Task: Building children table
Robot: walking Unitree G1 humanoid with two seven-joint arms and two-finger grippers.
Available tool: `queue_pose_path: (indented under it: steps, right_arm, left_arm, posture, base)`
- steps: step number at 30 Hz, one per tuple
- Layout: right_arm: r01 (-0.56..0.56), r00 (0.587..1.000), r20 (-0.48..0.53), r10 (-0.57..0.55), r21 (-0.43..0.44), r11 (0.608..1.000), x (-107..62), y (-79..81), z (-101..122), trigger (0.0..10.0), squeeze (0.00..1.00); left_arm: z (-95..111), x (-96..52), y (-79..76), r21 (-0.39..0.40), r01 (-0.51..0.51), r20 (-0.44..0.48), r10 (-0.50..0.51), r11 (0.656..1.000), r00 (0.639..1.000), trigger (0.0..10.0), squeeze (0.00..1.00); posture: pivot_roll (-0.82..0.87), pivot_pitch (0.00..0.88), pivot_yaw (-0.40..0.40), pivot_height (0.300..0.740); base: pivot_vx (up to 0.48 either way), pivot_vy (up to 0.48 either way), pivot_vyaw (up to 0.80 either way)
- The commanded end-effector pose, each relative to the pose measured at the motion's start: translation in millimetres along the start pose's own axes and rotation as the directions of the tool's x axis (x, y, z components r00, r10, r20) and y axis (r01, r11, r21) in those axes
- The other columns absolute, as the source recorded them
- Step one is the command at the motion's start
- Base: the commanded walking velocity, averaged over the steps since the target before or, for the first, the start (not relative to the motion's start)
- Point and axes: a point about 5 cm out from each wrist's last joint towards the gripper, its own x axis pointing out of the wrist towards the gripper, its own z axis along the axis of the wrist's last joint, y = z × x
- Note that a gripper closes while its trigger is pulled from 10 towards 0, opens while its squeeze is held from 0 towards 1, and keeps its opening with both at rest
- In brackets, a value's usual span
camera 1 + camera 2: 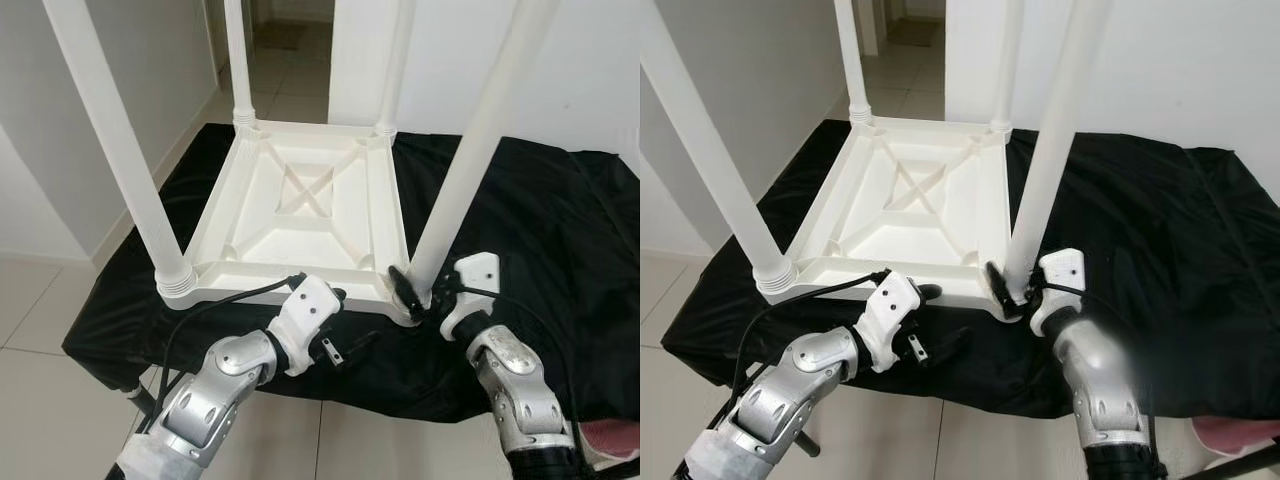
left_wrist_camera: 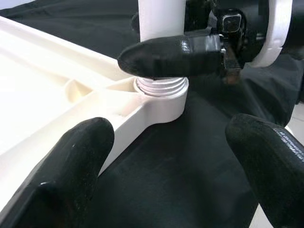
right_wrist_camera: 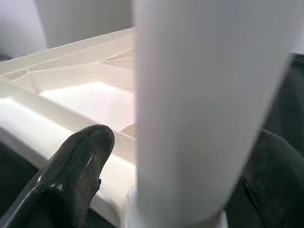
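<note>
on the black cloth the upturned children table lies with four legs up. the right end effector stands open around the near-right leg just above its threaded socket; the left end effector, fingers spread and holding nothing, hovers beside that corner. best to twist the leg squarely until the threads seat. pale tiled floor and white walls surround.

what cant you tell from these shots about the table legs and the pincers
- Leg tops: all four legs run off the top edge of both eye views, so their ends are unseen.
- Near right leg: whether it is screwed fully home; the right pincer covers its base.
- Left pincer: its fingers are partly hidden behind its own wrist in the eye views.
- Under the black cloth: what carries the tabletop.
</note>
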Motion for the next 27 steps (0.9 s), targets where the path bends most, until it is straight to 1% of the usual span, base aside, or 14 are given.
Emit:
queue_pose_path:
  steps: [1, 3, 4, 6, 7, 8, 9, 10, 11, 12, 13, 23, 24, 27]
  right_arm:
    - [-0.074, 0.997, -0.016, 0.074, -0.026, 0.997, 3.7, -0.8, -3, 10.0, 0.00]
    - [-0.074, 0.997, -0.016, 0.074, -0.026, 0.997, 3.7, -0.8, -3, 10.0, 0.00]
    - [-0.124, 0.992, -0.033, 0.123, -0.035, 0.992, 5.1, -2.7, -4, 10.0, 0.00]
    - [-0.124, 0.992, -0.033, 0.123, -0.035, 0.992, 5.1, -2.7, -4, 10.0, 0.00]
    - [-0.163, 0.986, -0.043, 0.161, -0.048, 0.986, 8.7, -4.5, -5, 9.5, 0.00]
    - [-0.193, 0.980, -0.048, 0.191, -0.061, 0.979, 12.2, -6.7, -5, 5.9, 0.00]
    - [-0.193, 0.980, -0.048, 0.191, -0.061, 0.979, 12.2, -6.7, -5, 5.9, 0.00]
    - [-0.212, 0.977, -0.049, 0.209, -0.071, 0.975, 15.1, -7.6, -4, 4.9, 0.00]
    - [-0.212, 0.977, -0.049, 0.209, -0.071, 0.975, 15.1, -7.6, -4, 4.9, 0.00]
    - [-0.229, 0.973, -0.059, 0.224, -0.085, 0.970, 16.5, -8.3, -5, 0.6, 0.00]
    - [-0.238, 0.970, -0.067, 0.233, -0.091, 0.967, 16.4, -9.3, -6, 0.0, 0.00]
    - [-0.230, 0.970, -0.088, 0.225, -0.059, 0.971, 8.3, -12.7, -16, 0.0, 0.00]
    - [-0.221, 0.972, -0.086, 0.217, -0.046, 0.974, 6.9, -12.0, -16, 10.0, 0.00]
    - [-0.211, 0.975, -0.075, 0.209, -0.029, 0.977, 5.7, -10.9, -16, 10.0, 0.00]
  left_arm:
    - [3, 1.1, -1.5, 0.008, 0.049, 0.006, -0.050, 0.999, 0.999, 10.0, 0.00]
    - [3, 1.1, -1.5, 0.008, 0.049, 0.006, -0.050, 0.999, 0.999, 10.0, 0.00]
    - [5, 3.0, -3.4, 0.014, 0.055, 0.013, -0.055, 0.998, 0.998, 10.0, 0.00]
    - [5, 3.0, -3.4, 0.014, 0.055, 0.013, -0.055, 0.998, 0.998, 10.0, 0.00]
    - [5, 3.8, -4.9, 0.010, 0.073, 0.014, -0.073, 0.997, 0.997, 10.0, 0.00]
    - [5, 5.3, -4.8, 0.010, 0.082, 0.012, -0.082, 0.997, 0.997, 10.0, 0.00]
    - [5, 5.3, -4.8, 0.010, 0.082, 0.012, -0.082, 0.997, 0.997, 10.0, 0.00]
    - [6, 6.2, -4.6, 0.008, 0.093, 0.014, -0.094, 0.996, 0.996, 10.0, 0.00]
    - [6, 6.2, -4.6, 0.008, 0.093, 0.014, -0.094, 0.996, 0.996, 10.0, 0.00]
    - [6, 6.4, -5.1, 0.019, 0.109, 0.007, -0.110, 0.994, 0.994, 10.0, 0.00]
    - [5, 6.1, -5.2, 0.028, 0.114, 0.000, -0.114, 0.993, 0.993, 10.0, 0.00]
    - [2, 4.1, -5.9, 0.017, 0.096, -0.001, -0.096, 0.995, 0.995, 10.0, 0.00]
    - [2, 4.1, -6.5, 0.015, 0.095, -0.001, -0.095, 0.995, 0.995, 10.0, 0.00]
    - [2, 4.0, -6.2, 0.011, 0.093, 0.001, -0.093, 0.996, 0.996, 10.0, 0.00]
  posture:
    - [-0.04, 0.000, 0.052, 0.740]
    - [-0.04, 0.000, 0.052, 0.740]
    - [-0.04, 0.000, 0.051, 0.740]
    - [-0.04, 0.000, 0.051, 0.740]
    - [-0.05, 0.000, 0.060, 0.740]
    - [-0.05, 0.000, 0.063, 0.740]
    - [-0.05, 0.000, 0.063, 0.740]
    - [-0.05, 0.000, 0.067, 0.740]
    - [-0.05, 0.000, 0.067, 0.740]
    - [-0.05, 0.000, 0.067, 0.740]
    - [-0.05, 0.000, 0.070, 0.740]
    - [-0.05, 0.000, 0.059, 0.740]
    - [-0.05, 0.000, 0.054, 0.740]
    - [-0.05, 0.000, 0.052, 0.740]
  base:
    - [0.000, 0.000, 0.00]
    - [0.000, 0.000, 0.00]
    - [0.000, 0.000, 0.00]
    - [0.000, 0.000, 0.00]
    - [0.000, 0.000, 0.00]
    - [0.000, 0.000, 0.00]
    - [0.000, 0.000, 0.00]
    - [0.000, 0.000, 0.00]
    - [0.000, 0.000, 0.00]
    - [0.000, 0.000, 0.00]
    - [0.000, 0.000, 0.00]
    - [0.000, 0.000, 0.00]
    - [0.000, 0.000, 0.00]
    - [0.000, 0.000, 0.00]
